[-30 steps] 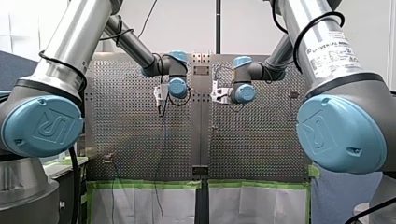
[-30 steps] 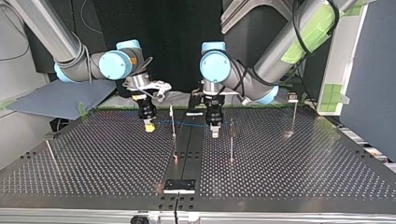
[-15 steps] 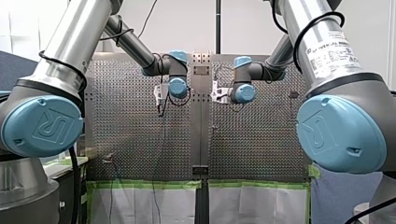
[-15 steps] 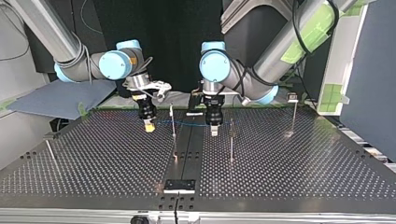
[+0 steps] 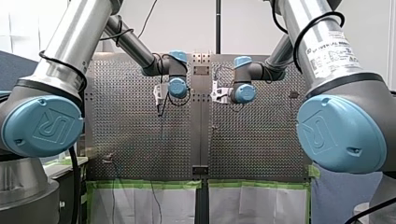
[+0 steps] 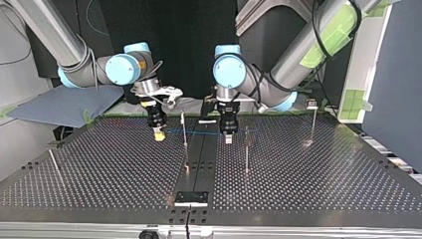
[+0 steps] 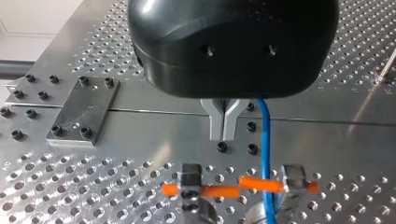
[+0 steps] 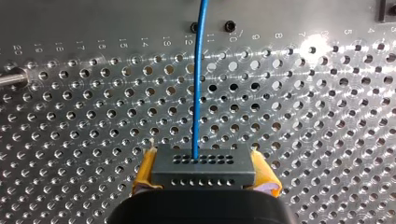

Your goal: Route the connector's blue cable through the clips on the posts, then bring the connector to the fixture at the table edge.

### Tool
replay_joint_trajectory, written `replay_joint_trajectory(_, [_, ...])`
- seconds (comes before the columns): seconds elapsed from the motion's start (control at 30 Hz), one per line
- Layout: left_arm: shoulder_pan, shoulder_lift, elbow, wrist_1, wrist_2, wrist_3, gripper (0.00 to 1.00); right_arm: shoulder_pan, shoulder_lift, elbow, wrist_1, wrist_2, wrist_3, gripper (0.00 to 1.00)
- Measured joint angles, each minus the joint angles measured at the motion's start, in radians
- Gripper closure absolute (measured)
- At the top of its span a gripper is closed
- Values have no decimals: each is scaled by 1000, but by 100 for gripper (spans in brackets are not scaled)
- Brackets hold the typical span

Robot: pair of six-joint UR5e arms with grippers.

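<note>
The left gripper (image 6: pixel 228 139), fingers together just beside the blue cable (image 7: pixel 265 140), has lifted a little. The right gripper (image 6: pixel 159 134) stays clamped on the connector (image 8: pixel 203 165), at the top view's left. The cable lies across a clip (image 7: pixel 219 190), so the routing is likely not done.

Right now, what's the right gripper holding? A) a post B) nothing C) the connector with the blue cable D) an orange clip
C: in the right wrist view, the yellow-padded right gripper clamps the dark connector, with the blue cable leading out ahead of it.
</note>
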Motion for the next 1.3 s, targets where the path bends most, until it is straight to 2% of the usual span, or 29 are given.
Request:
replay_joint_trajectory(0.2, [0,0,0,6,6,3,100,0,0,0,0,0,0,100])
replay_joint_trajectory(0.33, [0,0,0,6,7,-7,87,0,0,0,0,0,0,100])
replay_joint_trajectory(0.43, [0,0,0,6,8,-16,87,0,0,0,1,0,0,100])
replay_joint_trajectory(0.5, [0,0,0,7,8,-19,84,0,0,0,1,-1,0,100])
replay_joint_trajectory(0.53, [0,0,0,6,8,-20,53,0,0,0,1,-1,0,100])
replay_joint_trajectory(0.57, [0,0,0,6,7,-21,51,0,0,0,1,-1,0,100])
replay_joint_trajectory(0.97, [13,-1,0,3,2,-19,51,1,0,0,3,-1,0,100])
replay_joint_trajectory(1.3, [22,-1,16,-2,26,-16,51,5,0,0,3,0,0,100])
